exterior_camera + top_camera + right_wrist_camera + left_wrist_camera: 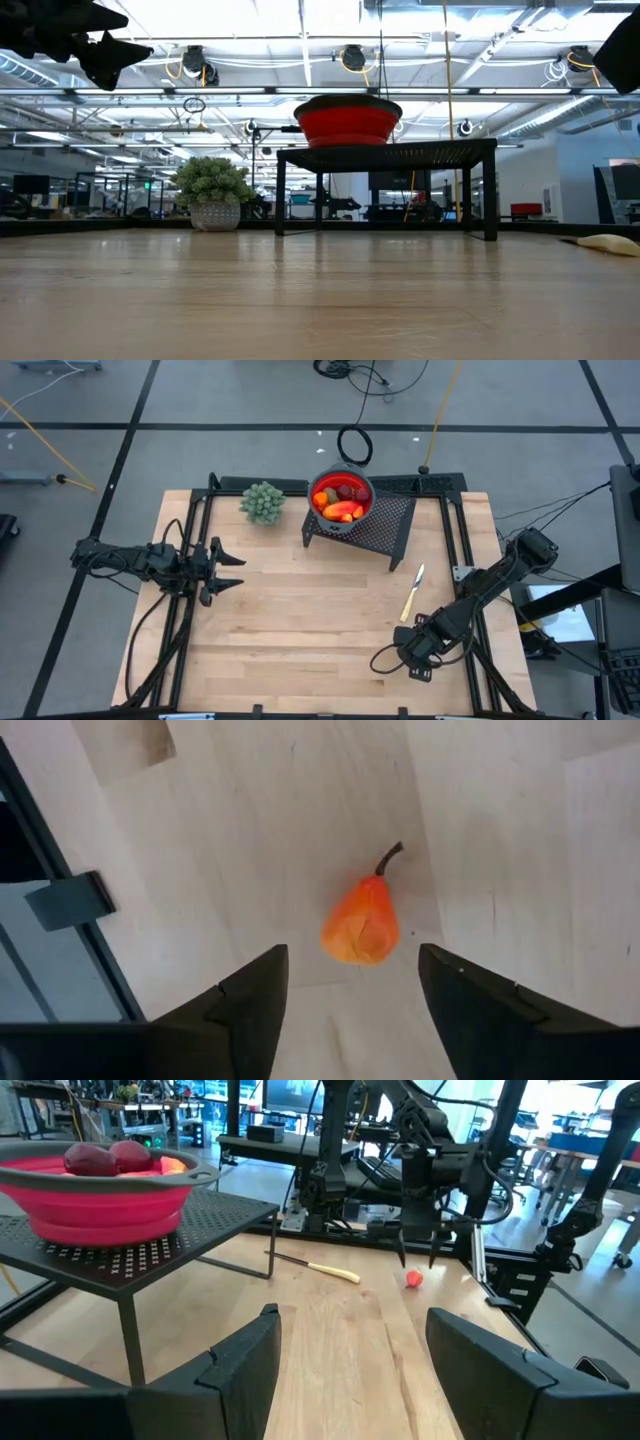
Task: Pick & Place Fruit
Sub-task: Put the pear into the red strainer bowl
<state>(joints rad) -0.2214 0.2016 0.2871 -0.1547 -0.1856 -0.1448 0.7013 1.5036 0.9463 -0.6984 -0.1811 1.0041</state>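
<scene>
A small orange pear-shaped fruit (pixel 362 925) with a dark stem lies on its side on the wooden table near the front right, and shows again as the orange fruit (pixel 413 1278) in the left wrist view. My right gripper (pixel 352 952) hangs open just above it, pointing steeply down; the right gripper (pixel 417 1260) is clear of it. The red bowl (pixel 342 498) on the black mesh stand (pixel 385 528) holds several red, orange and olive fruit pieces. My left gripper (pixel 225 570) waits open and level over the table's left side.
A green plant ball (pixel 262 502) in a pot stands at the back, left of the stand. A knife with a pale handle (pixel 413 593) lies on the table between the stand and my right gripper. Bare wood (pixel 300 620) fills the middle and the front.
</scene>
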